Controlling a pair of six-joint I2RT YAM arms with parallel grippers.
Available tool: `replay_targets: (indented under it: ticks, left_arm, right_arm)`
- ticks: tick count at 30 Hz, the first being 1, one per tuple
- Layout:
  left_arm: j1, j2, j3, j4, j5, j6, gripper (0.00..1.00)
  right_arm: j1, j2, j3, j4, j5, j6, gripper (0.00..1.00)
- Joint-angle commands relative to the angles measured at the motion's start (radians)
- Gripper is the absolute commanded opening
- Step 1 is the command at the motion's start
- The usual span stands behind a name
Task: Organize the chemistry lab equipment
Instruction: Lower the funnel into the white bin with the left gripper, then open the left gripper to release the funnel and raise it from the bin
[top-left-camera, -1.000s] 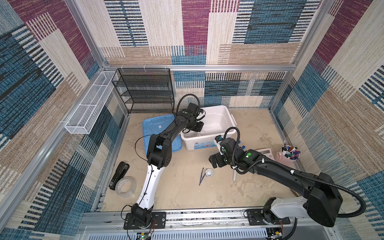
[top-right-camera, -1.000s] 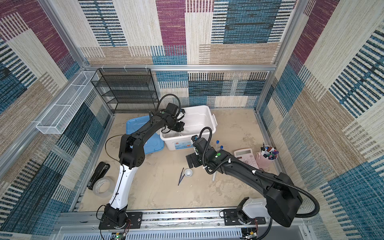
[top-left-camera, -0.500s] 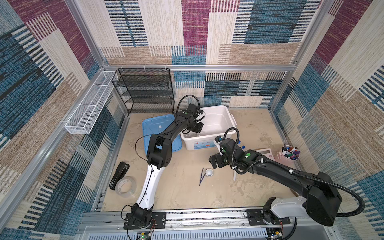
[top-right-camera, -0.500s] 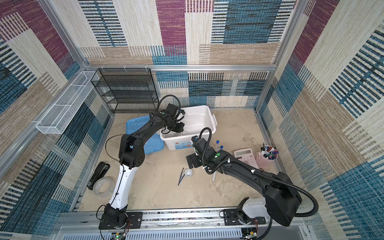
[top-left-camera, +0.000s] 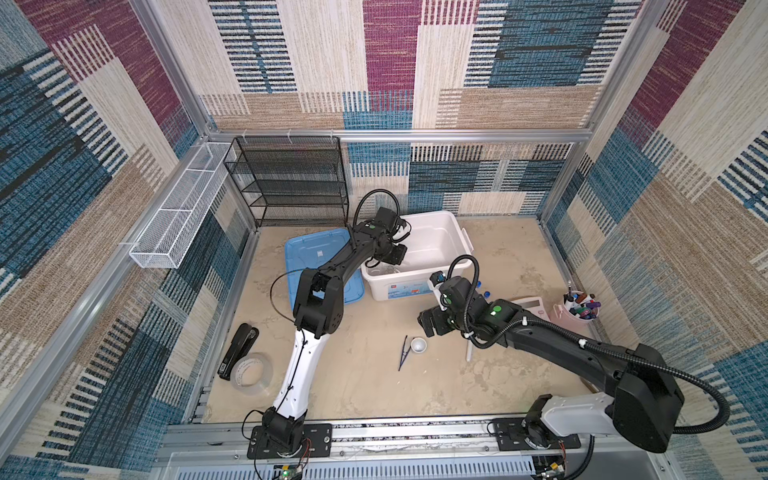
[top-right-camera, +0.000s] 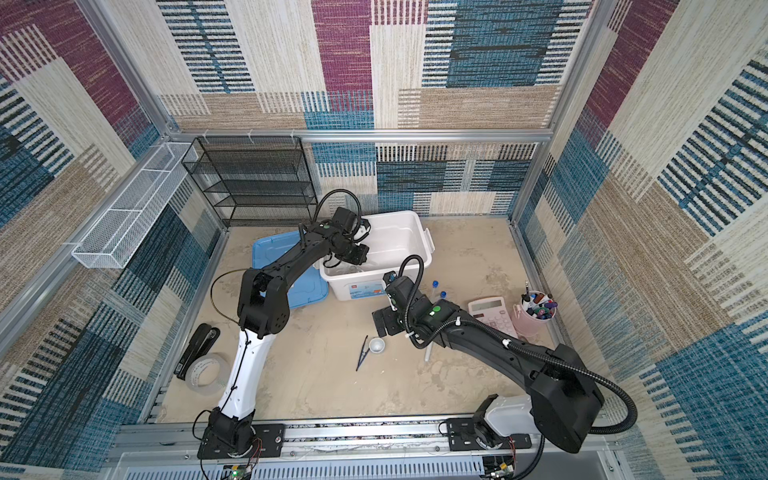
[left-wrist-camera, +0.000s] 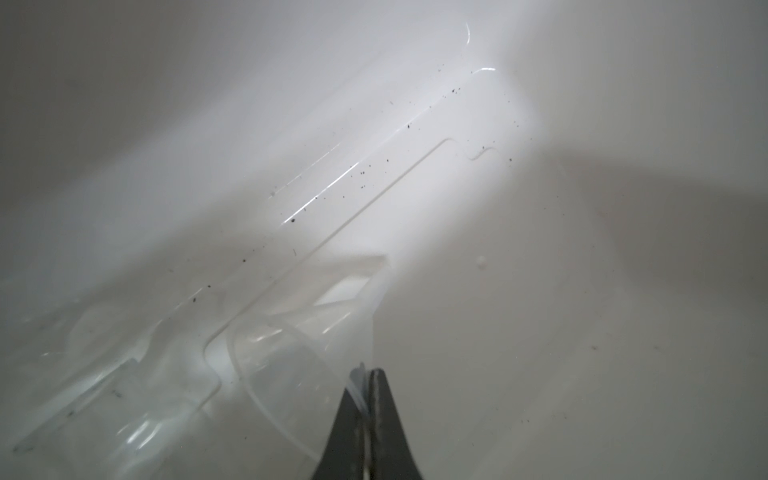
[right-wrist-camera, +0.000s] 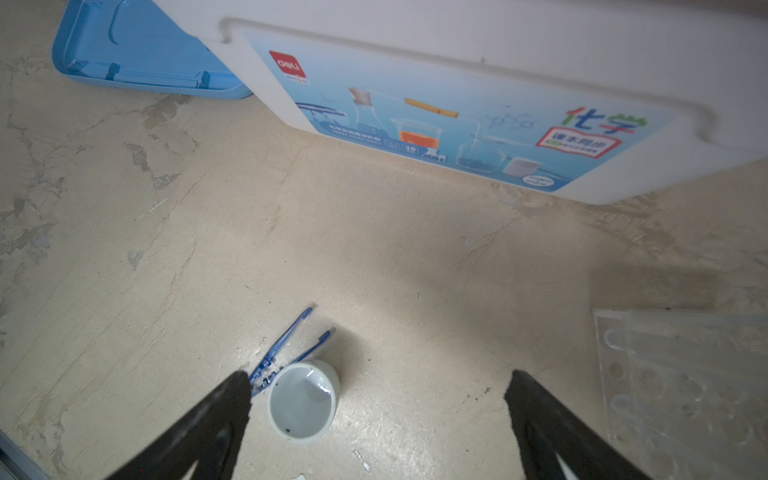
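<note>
The job looks less than half done to me. The white bin (top-left-camera: 462, 239) stands open at the far edge of the table (top-left-camera: 374, 395), with its blue lid (top-left-camera: 308, 266) flat beside it. The left hand (left-wrist-camera: 365, 376) is down inside the bin, pressed together on the thin wall of a clear vessel, a beaker (left-wrist-camera: 291, 353) as it seems. The beaker sits low near the bin floor, so I judge it is about to be let go. Next to it lies another glass piece (left-wrist-camera: 104, 399), blurred; whether it is flask or funnel I cannot tell. Outside the bin several things wait. The mortar (right-wrist-camera: 302, 401) and the tweezers (right-wrist-camera: 286, 347) lie close together in the middle of the table. The right hand (right-wrist-camera: 378, 384) hangs just over them with fingers wide apart and holds nothing; the mortar is probably its next pick. The rack (right-wrist-camera: 681, 395) lies near, under that arm. Two blue-capped tubes (top-right-camera: 435, 284) show between the bin and the right edge. A pale stick (top-right-camera: 428, 353), pestle or tube, lies beside the arm.
</note>
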Motion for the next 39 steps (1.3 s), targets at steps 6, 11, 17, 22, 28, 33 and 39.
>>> replay_targets:
  ticks: [6,11,17,22,28,33,39]
  left_arm:
    - [0.0,0.017,0.025,-0.032,-0.039,-0.005,0.07]
    - [0.0,0.01,0.034,-0.032,-0.027,-0.002,0.16]
    - [-0.001,-0.008,0.031,-0.032,-0.037,0.004,0.31]
    - [-0.002,-0.024,0.032,-0.03,-0.05,0.009,0.41]
    - [-0.005,-0.058,0.032,-0.01,-0.044,0.008,0.56]
    - [-0.005,-0.12,-0.008,0.042,-0.05,-0.004,0.7]
    - [-0.005,-0.218,-0.077,0.119,-0.064,-0.019,0.87]
  right_arm:
    - [0.002,-0.012,-0.006,0.001,0.004,0.019,0.98]
    - [0.001,0.007,-0.004,-0.024,0.001,0.022,0.98]
    - [0.001,0.003,-0.003,-0.028,-0.009,0.02,0.98]
    - [0.001,0.017,0.012,-0.074,0.015,0.066,0.96]
    - [0.004,0.021,-0.002,-0.104,0.027,0.186,0.86]
    - [0.004,-0.021,-0.031,-0.127,0.058,0.286,0.79]
    - [0.009,-0.019,-0.057,-0.19,0.086,0.386,0.71]
